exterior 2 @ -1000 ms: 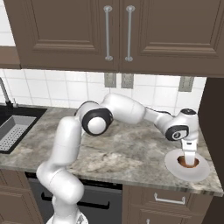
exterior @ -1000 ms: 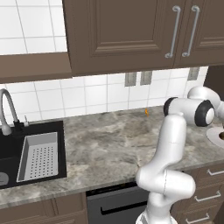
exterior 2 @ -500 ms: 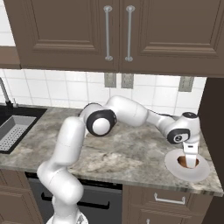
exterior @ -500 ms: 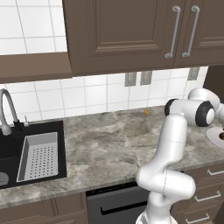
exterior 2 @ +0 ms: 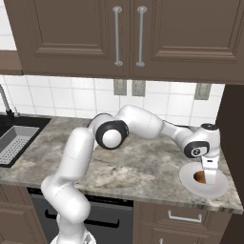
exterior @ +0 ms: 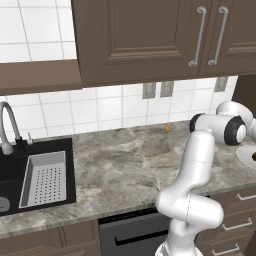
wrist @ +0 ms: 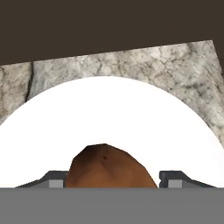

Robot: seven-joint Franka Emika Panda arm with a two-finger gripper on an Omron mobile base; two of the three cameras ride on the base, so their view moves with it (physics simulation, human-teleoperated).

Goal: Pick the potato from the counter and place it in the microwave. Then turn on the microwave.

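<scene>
The brown potato point(wrist: 107, 168) lies on a white plate point(wrist: 113, 109) at the right end of the marbled counter point(exterior 2: 143, 167). My gripper point(wrist: 114, 179) points straight down over the plate point(exterior 2: 209, 188), its two fingertips point(wrist: 54, 180) standing on either side of the potato point(exterior 2: 200, 177). The left tip sits at the potato's edge, while a narrow gap shows before the right one. The jaws are open, straddling the potato. In the left base view the plate point(exterior: 247, 152) peeks out behind my forearm. The microwave is out of view.
A black sink point(exterior: 30, 175) with a curved tap point(exterior: 7, 125) lies at the counter's left end. Dark wooden wall cabinets point(exterior 2: 128, 38) hang overhead. A dark side panel point(exterior 2: 236, 143) stands close to the right of the plate. A small orange thing point(exterior: 167, 128) sits by the backsplash.
The hand has settled slightly lower over the plate and the fingers have drawn in toward the potato. The potato and plate have stayed put.
</scene>
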